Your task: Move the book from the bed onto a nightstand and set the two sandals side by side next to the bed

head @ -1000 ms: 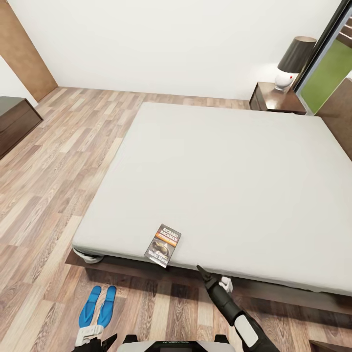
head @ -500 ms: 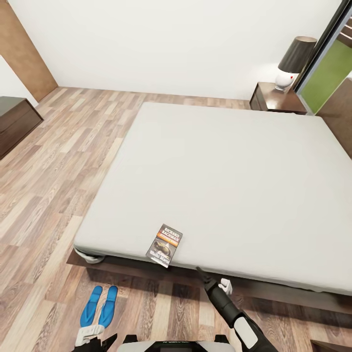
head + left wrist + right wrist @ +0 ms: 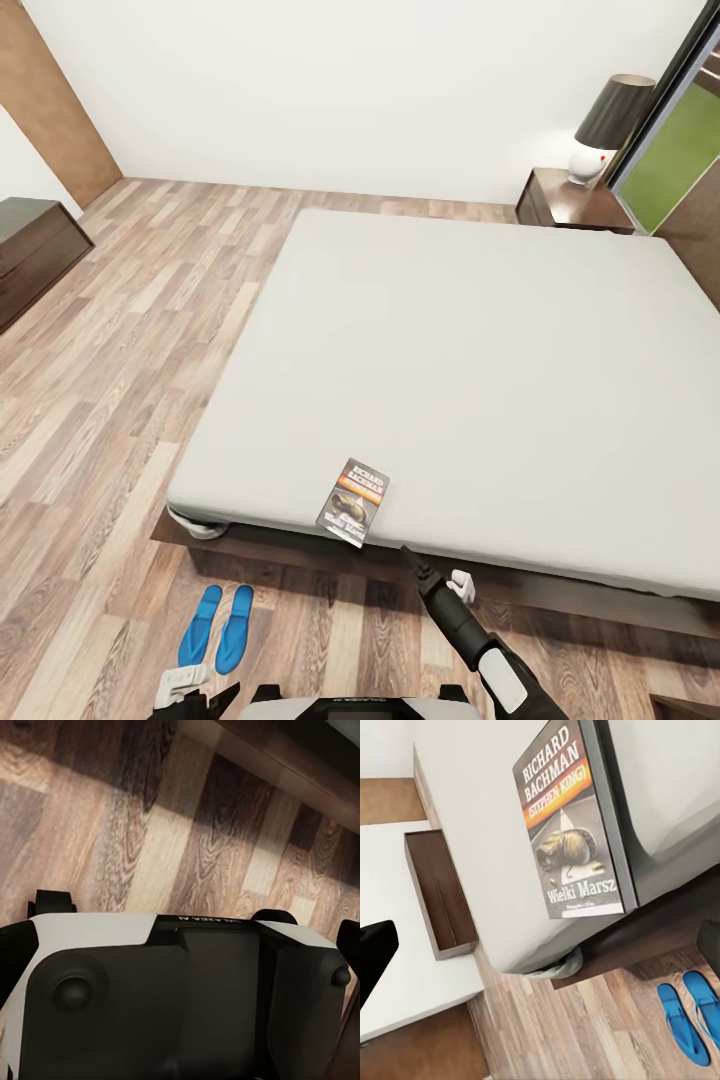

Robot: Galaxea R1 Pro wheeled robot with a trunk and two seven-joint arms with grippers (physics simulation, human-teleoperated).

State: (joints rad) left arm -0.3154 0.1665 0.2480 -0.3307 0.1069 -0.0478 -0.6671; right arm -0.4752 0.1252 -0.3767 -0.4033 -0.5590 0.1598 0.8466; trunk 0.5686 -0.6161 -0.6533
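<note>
A home bedroom: wide bed (image 3: 480,370); lamp (image 3: 608,128) on nightstand (image 3: 565,200).

Robot base (image 3: 172,997) over plank floor (image 3: 187,840)

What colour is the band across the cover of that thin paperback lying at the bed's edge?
Orange, on the dark-covered thin paperback book; the right wrist view shows it best.

The floor (image 3: 120,400) is wood plank with visible grain and a soft sheen. The bed (image 3: 470,370) carries a plain matt grey cloth mattress over a dark wooden frame. The book (image 3: 354,502) has a smooth printed paper cover. The two sandals (image 3: 220,628) look smooth bright blue. At upper right, the nightstand (image 3: 570,203) is dark, glossy wood
</note>
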